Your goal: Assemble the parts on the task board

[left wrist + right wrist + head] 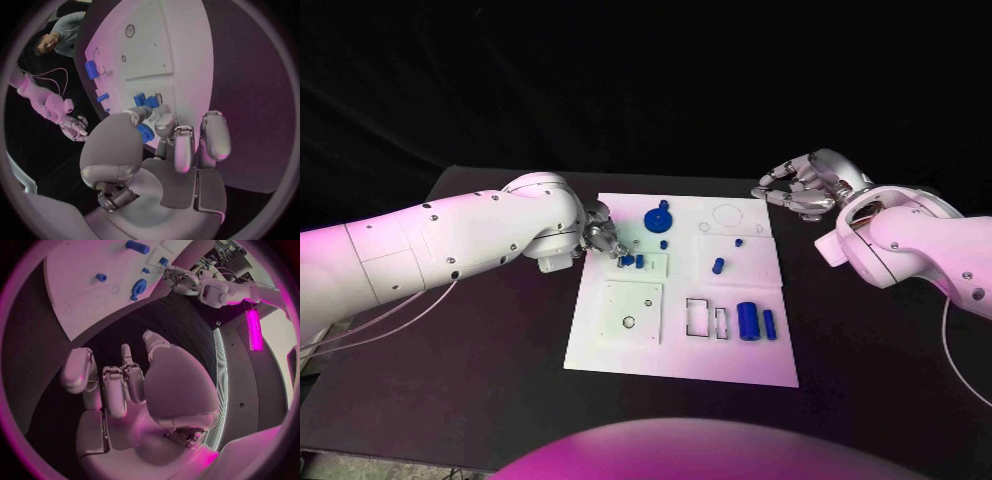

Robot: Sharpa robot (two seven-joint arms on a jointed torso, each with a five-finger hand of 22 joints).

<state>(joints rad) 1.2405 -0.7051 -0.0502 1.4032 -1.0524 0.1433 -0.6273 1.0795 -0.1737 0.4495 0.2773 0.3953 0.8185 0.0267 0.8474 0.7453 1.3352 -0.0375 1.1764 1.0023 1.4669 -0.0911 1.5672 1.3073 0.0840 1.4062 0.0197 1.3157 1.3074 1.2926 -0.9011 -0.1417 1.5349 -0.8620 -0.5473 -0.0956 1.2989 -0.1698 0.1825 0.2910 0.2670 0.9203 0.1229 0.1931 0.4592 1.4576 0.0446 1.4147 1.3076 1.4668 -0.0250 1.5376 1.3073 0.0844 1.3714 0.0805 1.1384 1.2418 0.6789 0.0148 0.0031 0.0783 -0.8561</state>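
The white task board (pixel 733 355) lies mid-table. My left hand (pixel 602 238) hovers over the board's far left part and holds nothing. Two small blue parts (pixel 145 100) stand on the board just beyond its fingertips (pixel 166 121), beside a square inset plate (pixel 652 265). A blue round knob (pixel 658 214), a small blue peg (pixel 718 266) and two blue cylinders (pixel 757 321) rest on the board. My right hand (pixel 799 186) hangs off the board's far right corner, fingers curled in, holding nothing.
A larger white inset plate (pixel 630 312) with a round hole sits at the board's near left. Rectangular slots (pixel 708 318) lie beside the cylinders. Bare black table (pixel 473 370) flanks the board on both sides.
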